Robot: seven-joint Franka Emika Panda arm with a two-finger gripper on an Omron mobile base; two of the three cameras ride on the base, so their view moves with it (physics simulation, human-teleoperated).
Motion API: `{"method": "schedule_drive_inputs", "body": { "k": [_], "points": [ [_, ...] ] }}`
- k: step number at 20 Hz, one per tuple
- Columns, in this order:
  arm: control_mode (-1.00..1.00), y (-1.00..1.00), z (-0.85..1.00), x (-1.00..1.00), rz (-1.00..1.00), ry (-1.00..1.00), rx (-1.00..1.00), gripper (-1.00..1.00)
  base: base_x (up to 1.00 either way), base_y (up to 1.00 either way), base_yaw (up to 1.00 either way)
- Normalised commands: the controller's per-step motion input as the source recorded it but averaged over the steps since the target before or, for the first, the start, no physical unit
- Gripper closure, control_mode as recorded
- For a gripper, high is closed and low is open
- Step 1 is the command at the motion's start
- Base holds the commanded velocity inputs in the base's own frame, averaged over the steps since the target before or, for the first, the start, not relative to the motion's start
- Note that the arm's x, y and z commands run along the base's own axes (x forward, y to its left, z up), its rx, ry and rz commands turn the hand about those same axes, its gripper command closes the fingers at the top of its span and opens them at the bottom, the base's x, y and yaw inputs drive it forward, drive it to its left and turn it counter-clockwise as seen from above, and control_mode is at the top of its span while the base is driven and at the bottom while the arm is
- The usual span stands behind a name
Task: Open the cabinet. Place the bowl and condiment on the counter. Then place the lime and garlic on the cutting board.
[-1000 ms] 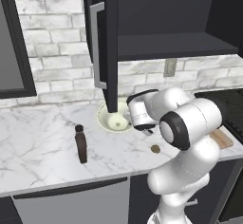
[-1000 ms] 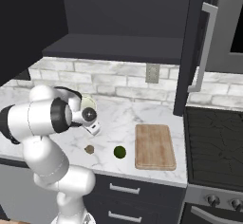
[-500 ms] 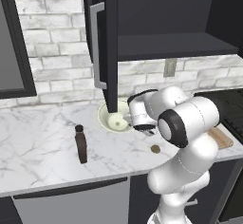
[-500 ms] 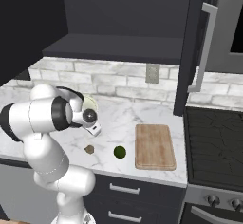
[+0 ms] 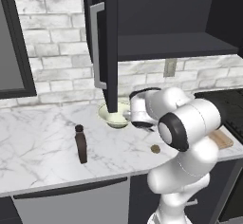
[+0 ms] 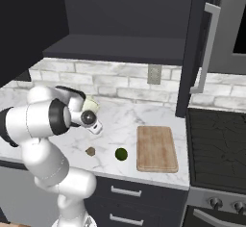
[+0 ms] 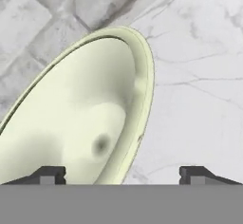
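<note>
A: Where is the wide shallow cream-white bowl seen?

B: It is seen resting on the white grey-veined marble counter, close to the pale brick wall, below the opened door of the black wall cabinet. In the hand view the bowl's rim is seen running between the two dark fingertips, which stand far apart.

A: How is the two-finger gripper described?

B: Its jaws are spread wide; nothing is clamped by them. Whether the bowl's rim is touched by either tip cannot be told.

A: And the other items?

B: The slim dark-brown condiment bottle is stood upright on the counter, well apart from the bowl. The tiny tan-brown garlic lump and the small dark-green round lime are laid on the marble, near each other, with the lime just beside the light-brown wooden cutting board. Nothing is carried by the board.
</note>
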Motion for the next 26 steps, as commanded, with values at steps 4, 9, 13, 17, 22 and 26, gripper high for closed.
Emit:
{"method": "schedule_drive_inputs", "body": {
  "k": [4, 9, 13, 17, 22, 26],
  "points": [
    [-1.0, -0.13, 0.03, -0.4, 0.01, -0.21, 0.0, -1.0, 0.0, 0.0, 0.0],
    [-1.0, -0.43, 0.11, -0.62, 0.0, -0.2, 0.0, -1.0, 0.0, 0.0, 0.0],
    [-1.0, -0.5, 0.37, -0.52, 0.01, -0.09, 0.0, -1.0, 0.0, 0.0, 0.0],
    [-1.0, -0.39, 0.73, -0.15, 0.07, 0.03, -0.02, -1.0, 0.0, 0.0, 0.0],
    [-1.0, -0.29, 0.97, -0.01, 0.12, 0.08, -0.04, -1.0, 0.0, 0.0, 0.0],
    [-1.0, -0.41, 0.83, -0.15, 0.08, 0.08, -0.02, -1.0, 0.0, 0.0, 0.0]
  ]
}}
